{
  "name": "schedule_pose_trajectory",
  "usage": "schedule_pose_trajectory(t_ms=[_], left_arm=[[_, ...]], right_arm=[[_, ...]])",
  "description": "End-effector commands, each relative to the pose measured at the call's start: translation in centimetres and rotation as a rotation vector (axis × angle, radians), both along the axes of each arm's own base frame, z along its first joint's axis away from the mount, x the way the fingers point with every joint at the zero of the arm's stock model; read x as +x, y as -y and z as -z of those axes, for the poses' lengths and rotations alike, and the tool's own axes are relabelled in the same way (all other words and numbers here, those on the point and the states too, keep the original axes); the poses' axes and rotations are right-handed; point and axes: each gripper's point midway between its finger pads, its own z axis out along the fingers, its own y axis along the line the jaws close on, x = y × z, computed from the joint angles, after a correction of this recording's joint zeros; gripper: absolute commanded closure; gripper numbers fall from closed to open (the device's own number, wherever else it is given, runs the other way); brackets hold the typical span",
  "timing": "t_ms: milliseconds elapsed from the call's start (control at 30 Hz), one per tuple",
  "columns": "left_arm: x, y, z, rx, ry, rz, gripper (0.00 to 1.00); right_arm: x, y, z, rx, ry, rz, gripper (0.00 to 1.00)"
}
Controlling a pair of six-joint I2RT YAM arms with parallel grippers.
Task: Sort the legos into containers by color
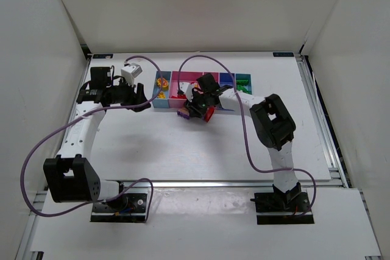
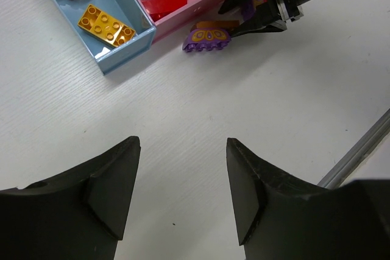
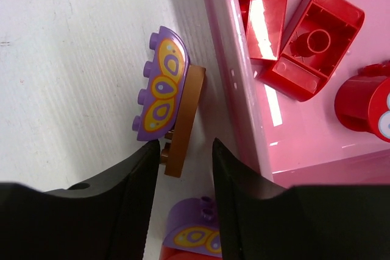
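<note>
The containers (image 1: pixel 234 103) stand in a joined row at the table's back. The light blue bin (image 2: pixel 116 44) holds yellow legos (image 2: pixel 106 25). The pink bin (image 3: pixel 244 89) holds red legos (image 3: pixel 311 44). A purple butterfly lego (image 3: pixel 159 83) lies on a brown plate piece (image 3: pixel 183 120), on the table against the pink bin's outer wall. My right gripper (image 3: pixel 186 150) is open, with its fingers on either side of the brown piece's near end. Another purple lego on a red one (image 3: pixel 192 232) lies lower between the fingers. My left gripper (image 2: pixel 183 156) is open and empty over bare table.
The far right bin holds green pieces (image 1: pixel 243 82). A white box (image 1: pixel 130 71) with a purple cable sits on my left arm's wrist. White walls close in the table on three sides. A metal rail (image 2: pixel 359 150) runs along the table's edge.
</note>
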Motion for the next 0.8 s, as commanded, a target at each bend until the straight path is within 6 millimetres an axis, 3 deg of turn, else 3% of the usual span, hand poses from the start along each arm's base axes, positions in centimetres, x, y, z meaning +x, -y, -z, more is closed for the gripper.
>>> schedule_pose_trajectory(t_ms=[0, 333, 400, 500, 533, 600, 633, 733, 767], left_arm=[[0.6, 0.4, -1.6, -0.025, 0.043, 0.017, 0.31], [0.6, 0.5, -1.5, -0.033, 0.04, 0.027, 0.31], [0.0, 1.3, -1.8, -0.071, 0.041, 0.066, 0.3], [-2.1, 3.0, -2.2, -0.159, 0.045, 0.193, 0.22], [-2.9, 3.7, -2.6, -0.199, 0.046, 0.233, 0.2], [-3.5, 4.2, -2.5, -0.243, 0.011, 0.242, 0.17], [-3.8, 4.5, -2.6, -0.278, -0.016, 0.254, 0.17], [-4.2, 5.3, -2.8, -0.368, -0.108, 0.253, 0.16], [-4.0, 5.4, -2.3, -0.394, -0.154, 0.242, 0.16]], right_arm=[[0.9, -0.8, -0.6, 0.014, 0.031, -0.002, 0.56], [-0.2, -0.7, -0.5, 0.006, 0.014, -0.038, 0.83], [-0.8, -0.4, -0.7, 0.005, 0.0, -0.043, 0.87], [-1.7, -0.1, -3.4, 0.036, 0.009, -0.046, 0.9], [-2.0, 0.0, -5.2, 0.061, 0.025, -0.041, 0.91], [-3.0, 0.6, -6.6, 0.076, 0.023, -0.028, 0.94], [-3.3, 0.8, -9.0, 0.107, 0.044, -0.013, 0.95], [-4.1, 1.8, -11.0, 0.125, 0.057, 0.028, 0.96], [-4.5, 2.0, -12.8, 0.147, 0.077, 0.037, 0.96]])
